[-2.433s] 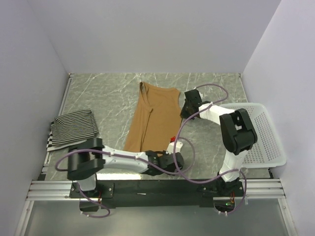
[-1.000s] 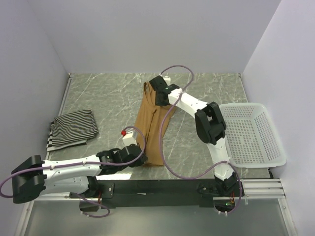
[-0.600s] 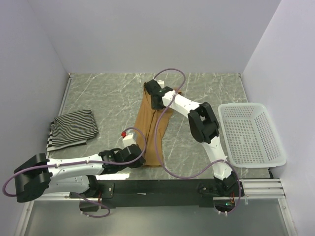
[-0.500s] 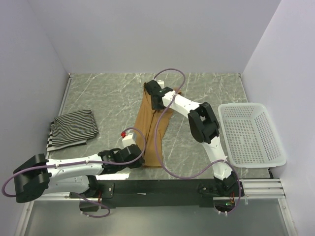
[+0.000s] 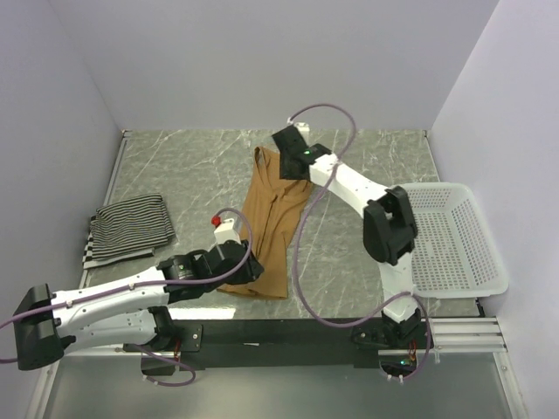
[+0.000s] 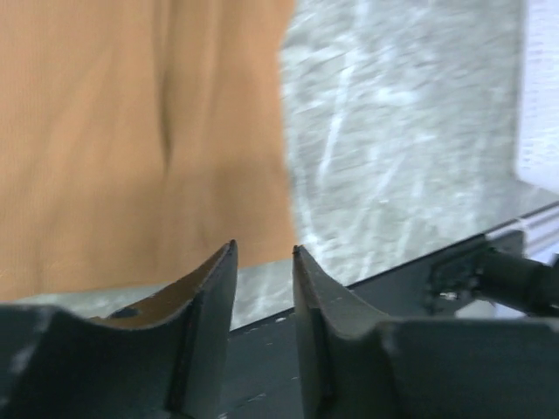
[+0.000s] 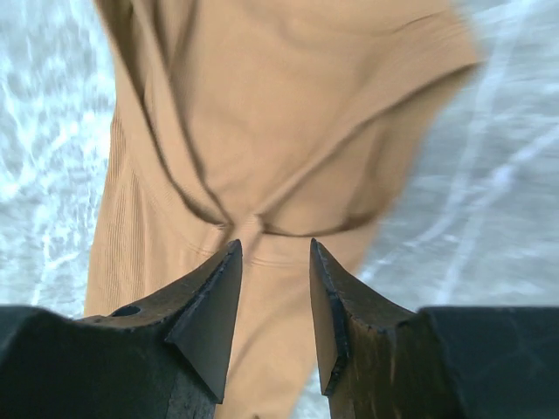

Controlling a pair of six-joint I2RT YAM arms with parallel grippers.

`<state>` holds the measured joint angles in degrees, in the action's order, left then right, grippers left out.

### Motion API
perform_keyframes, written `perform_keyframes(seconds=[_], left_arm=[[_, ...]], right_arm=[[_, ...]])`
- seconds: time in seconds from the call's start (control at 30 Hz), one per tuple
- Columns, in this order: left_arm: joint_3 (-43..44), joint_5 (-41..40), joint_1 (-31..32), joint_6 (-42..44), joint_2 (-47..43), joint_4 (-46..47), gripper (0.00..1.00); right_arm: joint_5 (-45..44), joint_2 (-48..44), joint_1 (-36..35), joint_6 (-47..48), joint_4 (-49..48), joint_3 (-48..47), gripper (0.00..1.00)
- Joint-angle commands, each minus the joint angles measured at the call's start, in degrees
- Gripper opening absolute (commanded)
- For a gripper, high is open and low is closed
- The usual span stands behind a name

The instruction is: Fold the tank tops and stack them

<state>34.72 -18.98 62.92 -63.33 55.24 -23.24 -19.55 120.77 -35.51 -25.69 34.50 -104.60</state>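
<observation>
- Top external view: the tan top [image 5: 271,218] lies lengthwise mid-desk, neck end far, hem near the arm bases, doubled over along its length
- Half a second ago the right claw [image 5: 297,168] sat low on the neck end's left side. It is now further right and looks lifted off the cloth, with its elbow swung out toward the white basket [image 5: 476,262]
- The left claw [image 5: 251,265] has reached further in and is now at the hem's left part. The hem end looks spread a little wider than it did
- The thin-striped top [image 5: 131,227] is folded at the left of the desk [image 5: 192,175], with the bold-striped top [image 5: 90,250] peeking from under it. Neither has moved
- Left wrist view: the left claw [image 6: 264,253] has a narrow slit between its jaws and nothing pinched in it. The tan top [image 6: 131,131] fills the upper left, its hem just beyond the tips, with bare desk [image 6: 393,131] to the right
- Right wrist view: the right claw [image 7: 275,249] is parted wider and empty, above the tan top [image 7: 288,113] where strap and armhole seams meet
- Judgement: both claws have let go, so the lengthwise fold looks laid. A crosswise fold comes next, then carrying it onto the striped pile
</observation>
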Motion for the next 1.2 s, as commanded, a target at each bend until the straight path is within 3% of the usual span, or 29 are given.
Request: perform_keyframes(seconds=[0.0,0.17,0.23,0.47,0.6,0.97,1.17], left_arm=[[5.1,0.0,-0.2,3.6,1.0,-1.5,0.36],[5.4,7.9,0.0,6.0,9.0,7.5,0.24],[5.1,8.5,1.1,6.0,11.5,9.5,0.23],[3.2,10.6,2.9,7.2,20.4,16.4,0.42],[3.2,10.9,4.0,7.9,22.8,17.7,0.48],[8.3,7.2,6.2,10.6,30.2,12.5,0.53],[13.5,4.6,8.8,10.3,31.6,6.2,0.45]], right_arm=[[-2.2,-7.5,2.6,-1.5,-2.1,4.6,0.44],[1.2,-8.3,5.3,-2.8,-3.7,10.7,0.44],[3.4,-7.4,6.2,-2.8,-4.9,12.0,0.43],[7.2,-2.7,8.2,-2.7,-10.1,13.5,0.44],[7.5,-0.2,8.6,-3.6,-10.9,13.1,0.44],[3.8,3.7,8.9,-4.4,-7.8,11.0,0.43],[3.7,3.6,8.9,-4.2,-8.2,11.3,0.31]])
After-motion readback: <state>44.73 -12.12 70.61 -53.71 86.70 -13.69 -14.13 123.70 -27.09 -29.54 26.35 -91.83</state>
